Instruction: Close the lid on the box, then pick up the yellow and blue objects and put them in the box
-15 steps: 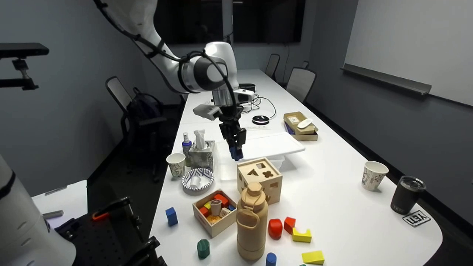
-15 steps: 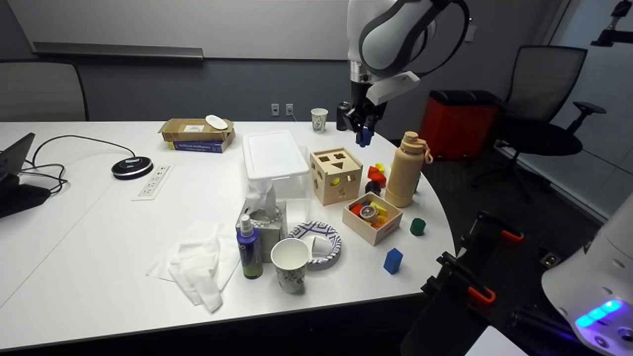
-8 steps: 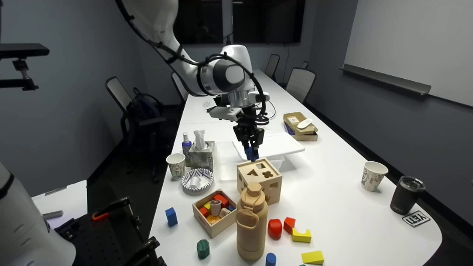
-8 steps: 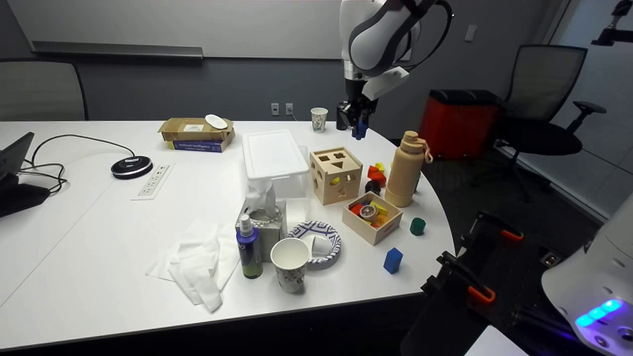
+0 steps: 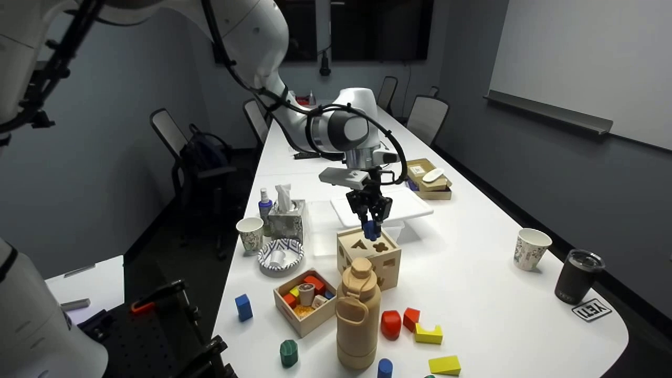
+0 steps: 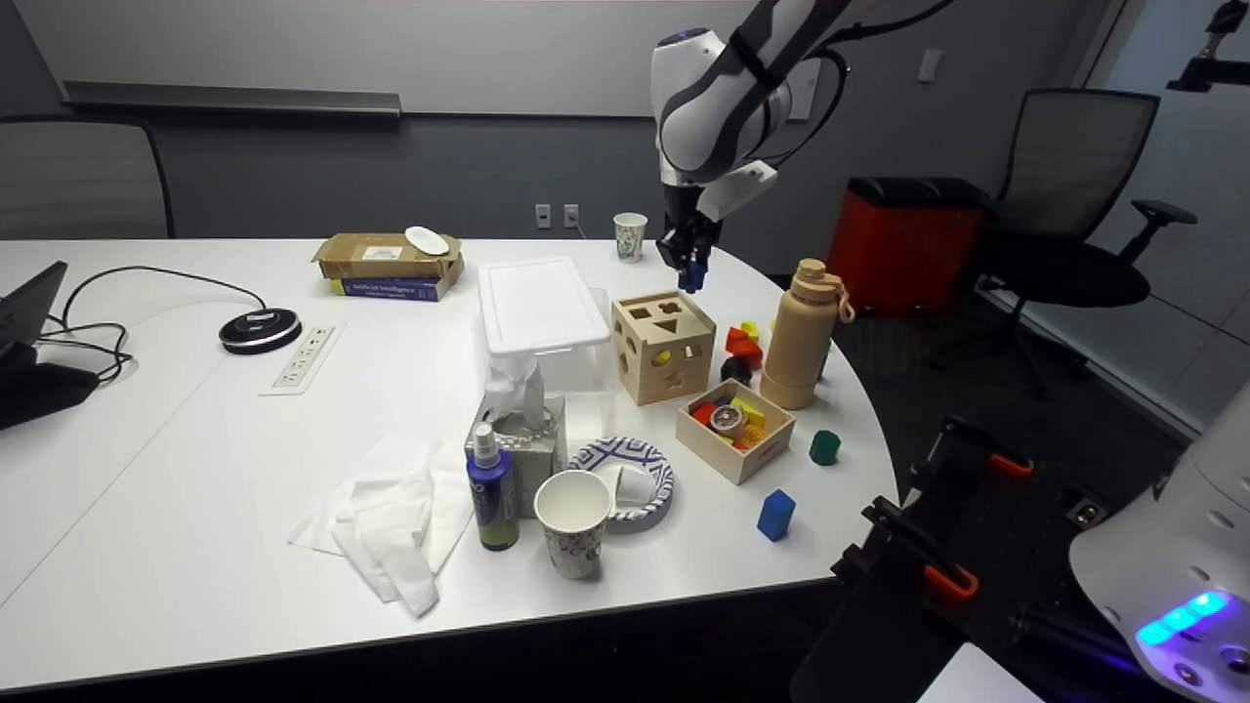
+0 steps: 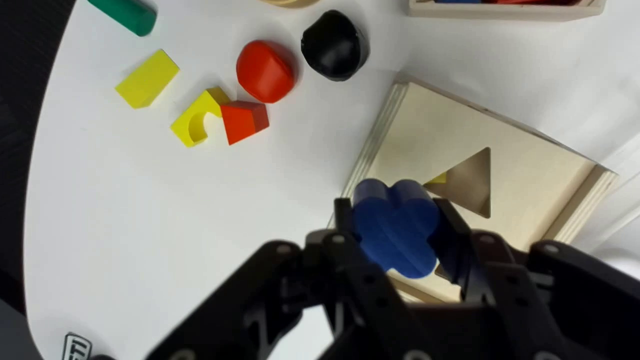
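Note:
My gripper [image 7: 395, 215] is shut on a four-lobed blue block [image 7: 395, 235], a finger on either side. In an exterior view this blue block [image 5: 371, 230] hangs above the lid [image 5: 349, 239]; in another its place looks near the lid's far corner [image 6: 688, 314]. The lid lies on the pale wooden box [image 6: 664, 366], and its flower hole is hidden behind the block in the wrist view. Something yellow [image 7: 440, 178] shows through the triangle hole. On the table are a yellow arch [image 5: 429, 337], a yellow wedge [image 7: 147, 77], a blue prism [image 5: 243, 308] and a blue cylinder [image 5: 385, 368].
A tan bottle [image 5: 358, 320] stands close to the box. Beside it sits a low wooden tray [image 6: 723, 459] of mixed pieces. Red blocks [image 7: 262, 70], a black piece [image 7: 332, 45] and a green block [image 5: 288, 353] lie around. A white-lidded plastic container [image 6: 542, 303] adjoins the box.
The arm has carried the blue block across toward the box, ending over the lid in an exterior view. It also came lower in the last half second. The grip stayed the same.

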Robot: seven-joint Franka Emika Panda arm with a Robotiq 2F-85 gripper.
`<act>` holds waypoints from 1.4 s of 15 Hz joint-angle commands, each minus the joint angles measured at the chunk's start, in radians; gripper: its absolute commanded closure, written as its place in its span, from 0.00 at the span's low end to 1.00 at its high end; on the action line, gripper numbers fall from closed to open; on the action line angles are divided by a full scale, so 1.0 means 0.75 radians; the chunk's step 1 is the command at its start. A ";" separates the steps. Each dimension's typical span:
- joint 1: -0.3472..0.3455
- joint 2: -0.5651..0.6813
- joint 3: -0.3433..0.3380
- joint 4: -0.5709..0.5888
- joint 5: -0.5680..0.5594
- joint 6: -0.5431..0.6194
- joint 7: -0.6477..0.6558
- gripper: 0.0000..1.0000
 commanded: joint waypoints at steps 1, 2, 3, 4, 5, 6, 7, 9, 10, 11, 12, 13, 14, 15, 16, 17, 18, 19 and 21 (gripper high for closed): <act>-0.045 0.111 0.061 0.185 0.067 -0.100 -0.106 0.83; -0.050 0.137 0.073 0.227 0.079 -0.121 -0.121 0.83; -0.051 0.160 0.079 0.262 0.087 -0.141 -0.135 0.83; -0.050 0.181 0.083 0.291 0.091 -0.158 -0.139 0.83; -0.053 0.202 0.090 0.321 0.099 -0.175 -0.148 0.83; -0.054 0.222 0.091 0.346 0.101 -0.190 -0.145 0.83; -0.054 0.240 0.091 0.369 0.100 -0.203 -0.145 0.83; -0.060 0.275 0.093 0.406 0.099 -0.212 -0.150 0.83; -0.064 0.290 0.093 0.419 0.102 -0.219 -0.149 0.83; -0.066 0.303 0.091 0.428 0.102 -0.223 -0.147 0.83; -0.068 0.315 0.090 0.433 0.101 -0.227 -0.146 0.83; -0.069 0.329 0.086 0.439 0.096 -0.224 -0.143 0.83; -0.073 0.339 0.086 0.442 0.096 -0.227 -0.145 0.83; -0.075 0.346 0.085 0.443 0.097 -0.227 -0.142 0.83; -0.080 0.351 0.087 0.442 0.101 -0.228 -0.142 0.83; -0.081 0.349 0.087 0.447 0.101 -0.237 -0.140 0.83; -0.082 0.350 0.086 0.444 0.101 -0.240 -0.137 0.83; -0.084 0.348 0.086 0.440 0.102 -0.239 -0.135 0.83; -0.086 0.338 0.081 0.422 0.105 -0.223 -0.120 0.83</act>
